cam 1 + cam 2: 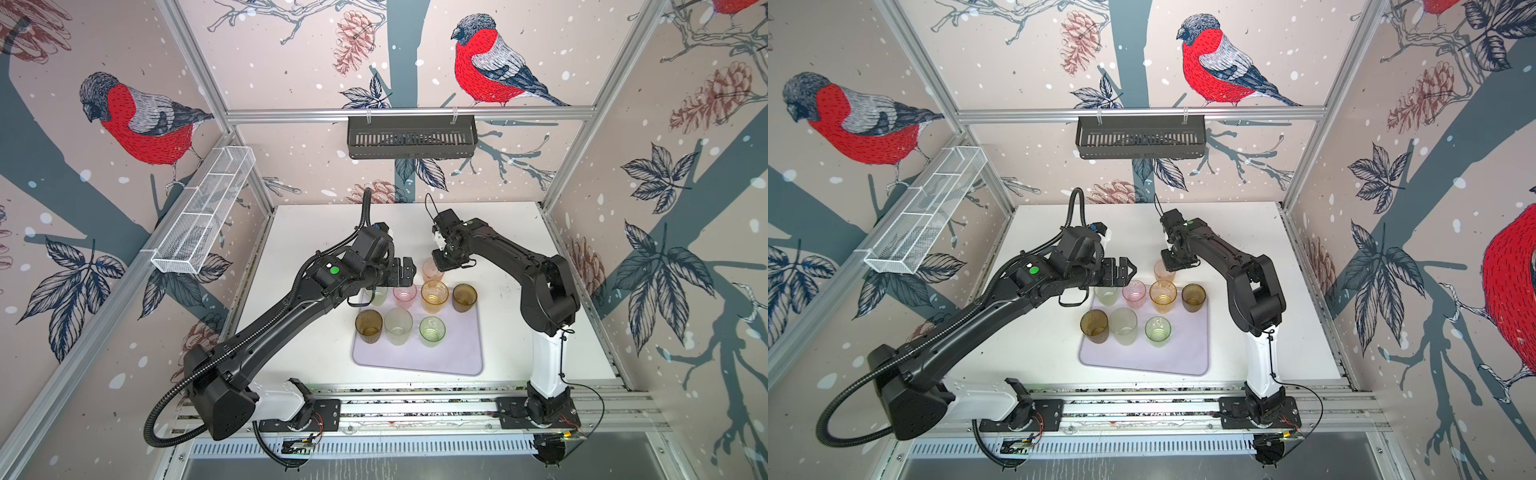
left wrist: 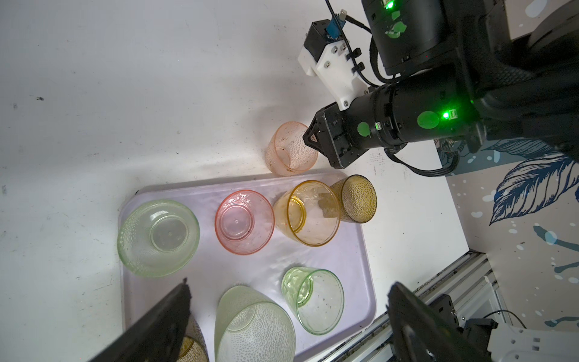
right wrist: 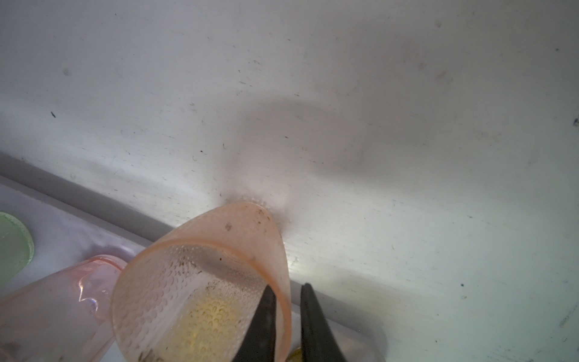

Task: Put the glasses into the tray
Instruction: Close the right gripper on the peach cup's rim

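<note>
Almost finished: seven glasses stand in the tray; the peach glass stands on the worktop, just beyond the far rim. Right claw straddles its wall, jaws narrow; whether they pinch yet cannot be told. Left claw hangs wide open, empty. Best practice: clamp firmly, lift straight, clear the amber glass.

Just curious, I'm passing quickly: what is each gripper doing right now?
Left gripper: open, empty.
Right gripper: astride the peach glass's rim; grip cannot be told.
</note>
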`<move>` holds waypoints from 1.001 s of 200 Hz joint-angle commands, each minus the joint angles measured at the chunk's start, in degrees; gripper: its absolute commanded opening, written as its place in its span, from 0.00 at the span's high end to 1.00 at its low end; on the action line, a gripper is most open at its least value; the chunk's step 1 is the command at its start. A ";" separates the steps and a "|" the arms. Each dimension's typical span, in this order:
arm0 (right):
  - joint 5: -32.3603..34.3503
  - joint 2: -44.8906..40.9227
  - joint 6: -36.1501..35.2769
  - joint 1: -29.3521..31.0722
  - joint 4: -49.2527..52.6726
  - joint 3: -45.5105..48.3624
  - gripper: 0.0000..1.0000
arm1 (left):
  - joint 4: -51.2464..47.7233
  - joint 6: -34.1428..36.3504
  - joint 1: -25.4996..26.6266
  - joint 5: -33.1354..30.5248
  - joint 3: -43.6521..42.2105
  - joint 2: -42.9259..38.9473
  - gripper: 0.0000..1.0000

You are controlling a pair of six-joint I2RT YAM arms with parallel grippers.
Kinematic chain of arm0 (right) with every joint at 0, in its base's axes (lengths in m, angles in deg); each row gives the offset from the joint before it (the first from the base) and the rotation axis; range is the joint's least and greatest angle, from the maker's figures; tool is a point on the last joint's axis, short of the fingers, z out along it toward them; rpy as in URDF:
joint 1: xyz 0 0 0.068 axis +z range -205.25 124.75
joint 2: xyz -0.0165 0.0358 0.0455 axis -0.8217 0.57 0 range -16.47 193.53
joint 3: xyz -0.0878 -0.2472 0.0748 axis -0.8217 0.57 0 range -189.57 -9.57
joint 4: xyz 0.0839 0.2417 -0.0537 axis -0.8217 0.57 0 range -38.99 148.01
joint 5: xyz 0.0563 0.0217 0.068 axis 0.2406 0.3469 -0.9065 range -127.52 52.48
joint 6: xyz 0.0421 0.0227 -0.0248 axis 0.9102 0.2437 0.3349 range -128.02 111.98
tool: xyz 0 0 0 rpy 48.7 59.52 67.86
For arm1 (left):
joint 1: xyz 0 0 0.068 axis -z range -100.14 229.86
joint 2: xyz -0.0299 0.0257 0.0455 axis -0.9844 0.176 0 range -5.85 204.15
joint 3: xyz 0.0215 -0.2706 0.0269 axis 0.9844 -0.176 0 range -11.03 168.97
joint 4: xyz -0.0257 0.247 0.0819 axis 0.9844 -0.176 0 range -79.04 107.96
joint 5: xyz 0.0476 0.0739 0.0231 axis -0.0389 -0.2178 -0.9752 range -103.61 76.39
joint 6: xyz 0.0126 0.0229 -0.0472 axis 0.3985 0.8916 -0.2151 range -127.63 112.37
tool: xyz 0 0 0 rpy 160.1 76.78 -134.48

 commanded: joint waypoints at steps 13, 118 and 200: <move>-0.20 0.22 -0.70 0.05 -0.36 -0.10 0.83 | 1.28 0.04 -0.14 0.61 -0.14 0.08 0.02; -0.11 0.32 -0.70 -0.05 -0.58 -0.01 0.87 | 1.25 0.55 -0.39 0.79 0.16 0.57 0.02; -0.11 -0.02 -0.80 -0.28 -0.83 -0.35 0.92 | 1.38 0.78 -0.71 1.22 0.51 1.13 0.02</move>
